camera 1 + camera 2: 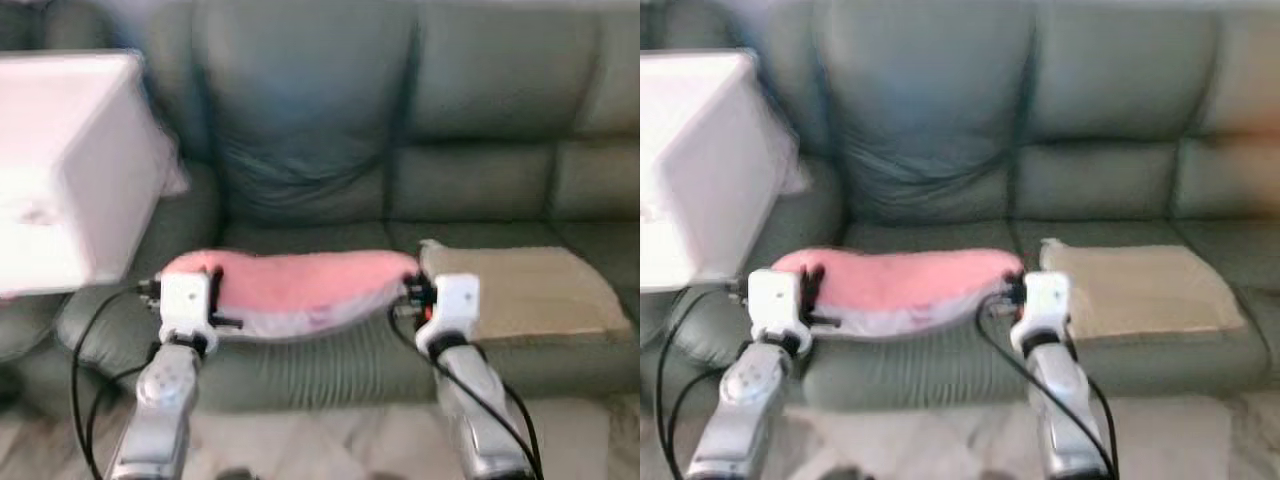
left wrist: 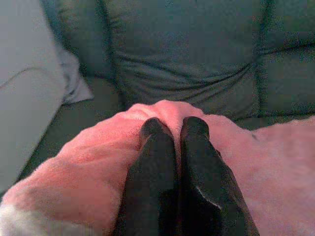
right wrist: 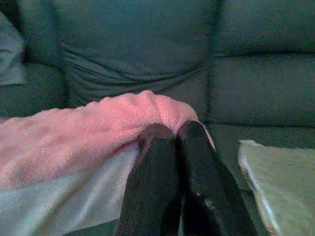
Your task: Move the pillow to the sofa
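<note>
A pink pillow (image 1: 290, 280) with a pale underside hangs level between my two arms, just over the front of the green sofa's (image 1: 300, 130) seat. My left gripper (image 2: 173, 129) is shut on the pillow's (image 2: 98, 162) left end, its black fingers (image 2: 152, 167) pinching the pink fabric. At the other end, my right gripper (image 3: 172, 132) is shut on the pillow (image 3: 74, 142), its fingers (image 3: 197, 162) close together on the edge. Both silver arms reach up from below, the left wrist (image 1: 188, 300) and right wrist (image 1: 452, 305) at the pillow's two ends.
A beige cushion (image 1: 525, 290) lies on the sofa seat just right of the pillow. A big white box-like object (image 1: 70, 170) stands at the left over the sofa's arm. Pale floor (image 1: 320, 440) lies in front of the sofa.
</note>
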Robot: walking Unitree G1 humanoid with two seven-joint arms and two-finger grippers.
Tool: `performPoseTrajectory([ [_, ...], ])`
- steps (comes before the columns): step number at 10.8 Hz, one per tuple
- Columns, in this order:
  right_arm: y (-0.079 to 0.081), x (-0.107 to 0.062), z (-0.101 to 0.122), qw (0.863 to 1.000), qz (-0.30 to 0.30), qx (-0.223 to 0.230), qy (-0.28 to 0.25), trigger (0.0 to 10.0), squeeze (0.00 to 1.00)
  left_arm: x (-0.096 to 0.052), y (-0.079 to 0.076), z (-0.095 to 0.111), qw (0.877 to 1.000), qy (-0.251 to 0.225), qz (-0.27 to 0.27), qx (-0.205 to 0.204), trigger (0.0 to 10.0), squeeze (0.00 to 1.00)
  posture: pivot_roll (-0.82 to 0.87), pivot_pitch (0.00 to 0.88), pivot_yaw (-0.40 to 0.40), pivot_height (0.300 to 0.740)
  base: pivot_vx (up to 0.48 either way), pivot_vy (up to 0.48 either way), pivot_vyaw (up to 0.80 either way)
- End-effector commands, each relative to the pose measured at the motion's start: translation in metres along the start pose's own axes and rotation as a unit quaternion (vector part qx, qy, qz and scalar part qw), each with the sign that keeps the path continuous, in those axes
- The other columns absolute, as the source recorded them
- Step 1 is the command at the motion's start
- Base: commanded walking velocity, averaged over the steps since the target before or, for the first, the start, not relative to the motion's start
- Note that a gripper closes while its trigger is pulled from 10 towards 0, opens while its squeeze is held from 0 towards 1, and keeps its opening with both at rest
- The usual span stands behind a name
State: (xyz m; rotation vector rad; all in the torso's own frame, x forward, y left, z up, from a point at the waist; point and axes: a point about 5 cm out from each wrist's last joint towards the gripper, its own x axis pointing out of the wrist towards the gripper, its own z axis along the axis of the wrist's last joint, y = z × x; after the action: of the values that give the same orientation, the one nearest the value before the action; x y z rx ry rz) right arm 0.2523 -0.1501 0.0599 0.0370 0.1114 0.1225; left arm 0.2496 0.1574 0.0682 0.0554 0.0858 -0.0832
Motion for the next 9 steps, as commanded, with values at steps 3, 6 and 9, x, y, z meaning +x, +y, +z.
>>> performPoseTrajectory([
  [3,-0.0089,-0.0001,0.0023,1.000,-0.014,-0.009,-0.002,10.0,0.00,0.0020,-0.0086,0.0040,1.000,-0.009,-0.009,-0.008,10.0,0.00,0.00,0.000,-0.032,0.740,0.290,0.000,0.00],
  [6,-0.0096,0.0006,0.0034,1.000,-0.014,-0.009,-0.003,10.0,0.00,0.0036,-0.0079,0.0057,1.000,-0.011,-0.002,-0.005,10.0,0.00,0.00,0.000,-0.031,0.740,0.000,0.000,0.00],
  [9,-0.0081,0.0005,0.0032,1.000,-0.009,-0.004,-0.005,10.0,0.00,0.0033,-0.0071,0.0061,1.000,-0.012,0.003,-0.003,10.0,0.00,0.00,0.000,-0.033,0.691,0.000,0.000,0.00],
])
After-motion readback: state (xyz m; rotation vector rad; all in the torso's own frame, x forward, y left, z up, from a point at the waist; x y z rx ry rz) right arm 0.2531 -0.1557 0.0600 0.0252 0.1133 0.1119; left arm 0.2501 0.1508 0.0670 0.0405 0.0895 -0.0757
